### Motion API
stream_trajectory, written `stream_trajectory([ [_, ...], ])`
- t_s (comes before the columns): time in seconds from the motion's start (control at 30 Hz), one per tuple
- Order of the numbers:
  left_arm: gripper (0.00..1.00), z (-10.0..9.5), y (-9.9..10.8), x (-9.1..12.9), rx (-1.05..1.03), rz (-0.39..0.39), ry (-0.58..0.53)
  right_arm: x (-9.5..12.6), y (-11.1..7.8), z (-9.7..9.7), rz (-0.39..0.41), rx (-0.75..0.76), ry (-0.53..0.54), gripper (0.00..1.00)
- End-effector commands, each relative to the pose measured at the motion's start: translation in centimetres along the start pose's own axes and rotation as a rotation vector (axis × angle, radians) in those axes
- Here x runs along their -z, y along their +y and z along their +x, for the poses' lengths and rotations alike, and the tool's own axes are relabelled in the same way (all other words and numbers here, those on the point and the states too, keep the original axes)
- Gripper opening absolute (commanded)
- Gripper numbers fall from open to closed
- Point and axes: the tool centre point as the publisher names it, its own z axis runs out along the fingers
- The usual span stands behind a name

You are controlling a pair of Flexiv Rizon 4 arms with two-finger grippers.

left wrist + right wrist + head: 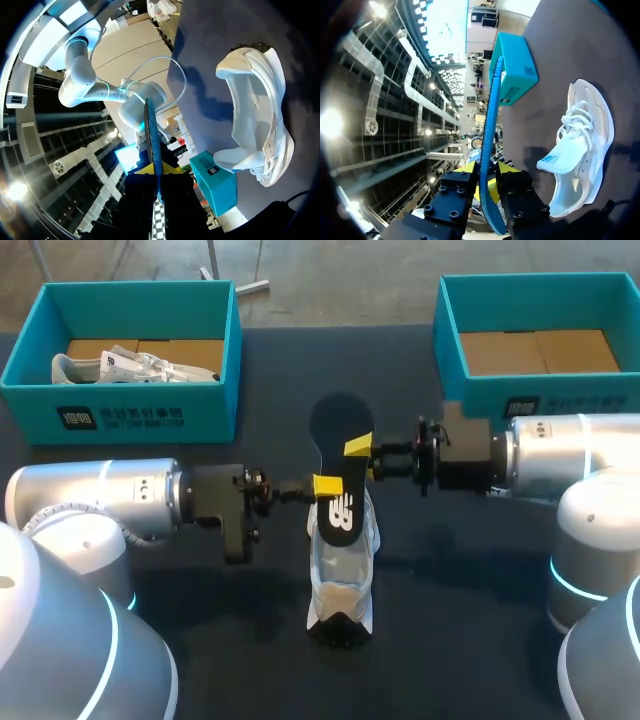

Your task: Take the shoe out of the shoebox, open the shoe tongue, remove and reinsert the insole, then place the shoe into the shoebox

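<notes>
Dark table (470, 620), shoe (340, 575) lying open. Left gripper (326, 485) and right gripper (358, 447) both clamp the insole (340, 430). Best fed toe-first, aligned with the opening

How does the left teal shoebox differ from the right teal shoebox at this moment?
The left teal shoebox holds a white shoe; the right teal shoebox shows only its brown cardboard floor. The left box shows whole in the head view; the right box runs past the view's edge. Both are open-topped with a front label.
</notes>
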Motion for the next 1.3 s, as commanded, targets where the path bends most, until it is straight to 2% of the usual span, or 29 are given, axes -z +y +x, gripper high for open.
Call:
stream_trajectory([
  [0.03, 0.0, -0.13, -0.34, 0.18, -0.004, -0.009, 0.004, -0.02, -0.47, -0.05, -0.016, -0.002, 0.001, 0.28],
  [0.37, 0.0, -0.09, -0.34, 0.34, -0.004, -0.014, 0.01, 0.15, -0.53, -0.16, -0.026, -0.011, 0.0, 0.2],
  [0.47, 0.0, -0.07, -0.36, 0.36, -0.003, -0.013, 0.011, 0.32, -0.57, -0.27, -0.032, -0.016, 0.001, 0.12],
  [0.5, 0.0, -0.07, -0.37, 0.37, -0.003, -0.013, 0.011, 0.36, -0.58, -0.29, -0.035, -0.017, 0.001, 0.12],
  [0.57, 0.0, -0.06, -0.41, 0.4, -0.003, -0.013, 0.011, 0.46, -0.62, -0.33, -0.04, -0.019, 0.002, 0.22],
  [0.63, 0.0, -0.05, -0.43, 0.45, -0.004, -0.014, 0.012, 0.48, -0.63, -0.35, -0.043, -0.02, 0.003, 0.26],
  [0.83, 0.0, 0.03, -0.44, 0.64, -0.004, -0.017, 0.016, 0.47, -0.6, -0.3, -0.046, -0.02, 0.007, 0.2],
  [0.87, 0.0, 0.06, -0.44, 0.65, -0.004, -0.018, 0.017, 0.45, -0.59, -0.25, -0.045, -0.02, 0.006, 0.16],
  [0.9, 0.0, 0.09, -0.44, 0.67, -0.003, -0.018, 0.017, 0.43, -0.58, -0.23, -0.043, -0.019, 0.006, 0.0],
  [1.3, 0.0, 0.67, -0.37, 0.61, 0.004, -0.029, 0.04, 0.19, -0.65, 0.02, -0.029, -0.005, 0.014, 0.0],
])
